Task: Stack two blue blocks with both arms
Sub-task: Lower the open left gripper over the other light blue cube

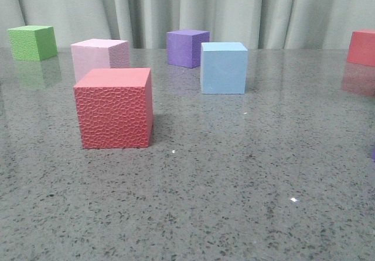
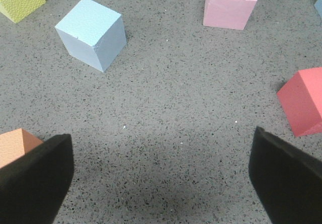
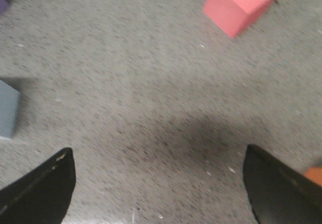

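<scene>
One light blue block stands mid-table in the front view, to the right of the red textured cube. In the left wrist view another light blue block with a nicked top edge sits well ahead of my left gripper, which is open and empty over bare table. A sliver of blue shows at that view's edge. My right gripper is open and empty; a blue block is partly cut off at the edge of its blurred view. Neither gripper shows in the front view.
The front view holds a green cube, a pink cube, a purple cube and a coral cube. An orange cube lies beside my left finger. A coral cube lies ahead of my right gripper.
</scene>
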Robot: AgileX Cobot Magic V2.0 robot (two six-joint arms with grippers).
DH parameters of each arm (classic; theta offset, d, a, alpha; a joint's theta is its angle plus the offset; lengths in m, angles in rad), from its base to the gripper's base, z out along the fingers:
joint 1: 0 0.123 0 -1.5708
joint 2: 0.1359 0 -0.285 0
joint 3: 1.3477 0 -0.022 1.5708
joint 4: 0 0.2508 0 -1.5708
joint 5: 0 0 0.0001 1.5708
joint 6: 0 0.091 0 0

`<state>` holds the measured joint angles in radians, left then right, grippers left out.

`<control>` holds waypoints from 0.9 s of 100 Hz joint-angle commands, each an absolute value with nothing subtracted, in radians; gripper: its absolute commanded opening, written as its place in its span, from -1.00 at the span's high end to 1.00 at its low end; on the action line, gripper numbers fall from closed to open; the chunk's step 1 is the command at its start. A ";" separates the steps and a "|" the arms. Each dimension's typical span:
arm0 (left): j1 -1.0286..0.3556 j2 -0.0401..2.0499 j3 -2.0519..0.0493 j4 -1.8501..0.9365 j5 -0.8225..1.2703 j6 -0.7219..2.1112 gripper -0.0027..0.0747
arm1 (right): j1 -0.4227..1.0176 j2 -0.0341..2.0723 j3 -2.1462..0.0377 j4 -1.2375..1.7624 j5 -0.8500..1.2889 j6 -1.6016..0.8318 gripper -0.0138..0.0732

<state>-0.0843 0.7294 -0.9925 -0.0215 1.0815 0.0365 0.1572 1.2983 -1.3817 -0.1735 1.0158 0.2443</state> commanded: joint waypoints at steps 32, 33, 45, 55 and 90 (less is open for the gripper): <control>-0.084 0.735 -1.027 -0.029 1.014 0.033 -0.81 | 0.041 0.962 -1.063 -0.124 0.917 0.146 -0.84; -0.084 0.735 -1.027 -0.029 1.014 0.033 -0.81 | 0.041 0.952 -1.054 -0.124 0.917 0.145 -0.84; -0.084 0.735 -1.027 -0.029 1.014 0.033 -0.81 | 0.041 0.868 -0.985 -0.124 0.921 0.145 -0.84; -0.084 0.735 -1.027 -0.029 1.014 0.033 -0.81 | 0.041 0.805 -0.934 -0.124 0.922 0.145 -0.84; -0.084 0.735 -1.027 -0.029 1.014 0.033 -0.81 | 0.041 0.701 -0.866 -0.124 0.926 0.144 -0.84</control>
